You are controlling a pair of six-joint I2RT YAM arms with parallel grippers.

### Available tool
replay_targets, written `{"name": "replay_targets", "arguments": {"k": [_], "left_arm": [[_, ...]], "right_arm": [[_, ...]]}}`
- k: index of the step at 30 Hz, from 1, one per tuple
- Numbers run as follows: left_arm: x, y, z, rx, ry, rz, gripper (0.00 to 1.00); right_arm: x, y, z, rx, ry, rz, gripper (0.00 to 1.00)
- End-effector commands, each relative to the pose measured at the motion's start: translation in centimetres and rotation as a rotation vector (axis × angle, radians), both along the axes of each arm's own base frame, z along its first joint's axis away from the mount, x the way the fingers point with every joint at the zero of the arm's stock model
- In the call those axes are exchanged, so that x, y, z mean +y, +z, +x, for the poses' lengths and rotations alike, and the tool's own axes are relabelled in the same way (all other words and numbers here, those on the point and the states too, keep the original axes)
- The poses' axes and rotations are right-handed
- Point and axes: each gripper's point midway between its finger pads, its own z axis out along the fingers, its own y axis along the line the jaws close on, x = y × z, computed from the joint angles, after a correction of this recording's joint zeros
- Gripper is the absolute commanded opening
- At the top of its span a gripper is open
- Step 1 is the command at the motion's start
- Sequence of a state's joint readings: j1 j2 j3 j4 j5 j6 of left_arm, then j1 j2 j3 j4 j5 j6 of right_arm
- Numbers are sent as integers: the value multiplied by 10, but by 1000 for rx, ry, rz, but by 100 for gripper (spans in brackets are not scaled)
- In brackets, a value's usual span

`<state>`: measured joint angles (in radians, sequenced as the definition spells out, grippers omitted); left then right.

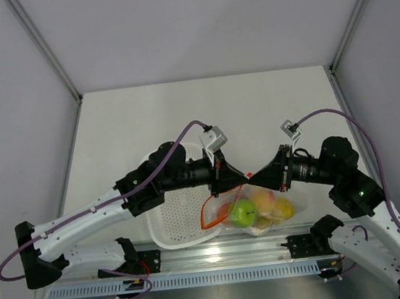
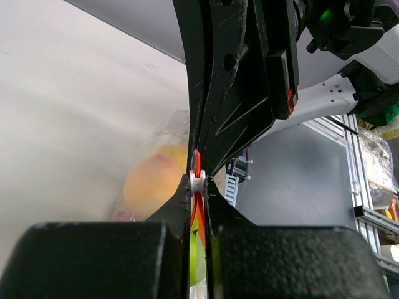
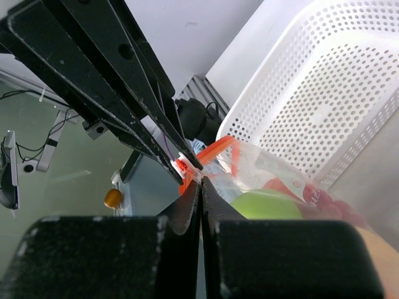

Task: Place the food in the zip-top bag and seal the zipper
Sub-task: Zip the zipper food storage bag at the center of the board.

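Observation:
The clear zip-top bag (image 1: 262,223) hangs between my two grippers, just above the table's near edge. Inside it the food shows: a green apple (image 1: 244,212), an orange-pink fruit (image 1: 264,199) and a yellow one (image 1: 285,208). My left gripper (image 1: 245,177) is shut on the white slider of the red-orange zipper (image 2: 197,163). Tip to tip with it, my right gripper (image 1: 254,177) is shut on the bag's top edge (image 3: 249,163). The open part of the zipper (image 1: 209,212) loops down to the left. In the right wrist view the apple (image 3: 268,202) sits behind the film.
A white perforated basket (image 1: 175,218) lies on the table under my left arm, touching the bag's left side. An aluminium rail (image 1: 220,253) runs along the near edge. Grey walls (image 1: 19,106) close in both sides.

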<state>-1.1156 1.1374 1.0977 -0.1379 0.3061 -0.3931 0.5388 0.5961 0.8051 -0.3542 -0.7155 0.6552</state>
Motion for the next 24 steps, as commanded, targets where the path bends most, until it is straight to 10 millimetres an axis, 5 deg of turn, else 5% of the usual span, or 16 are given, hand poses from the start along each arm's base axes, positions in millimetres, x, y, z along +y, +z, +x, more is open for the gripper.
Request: {"name": "replay_targets", "arguments": {"k": [1,8,18,24], "left_arm": [[13,0,-9,17,-10,6,1],[18,-15,-13,41,-12,21,1],[17,-3,-16,35,-33,-9,0],[15,-4,-17,44,-39,-14,1]], "right_arm": [[-3,21,12,-70,-59,57,0],[-2,22,14,-66,-55,65,0],[3,23,-5,-136,98,44,0],[3,27,-10,-192,136,40,12]]}}
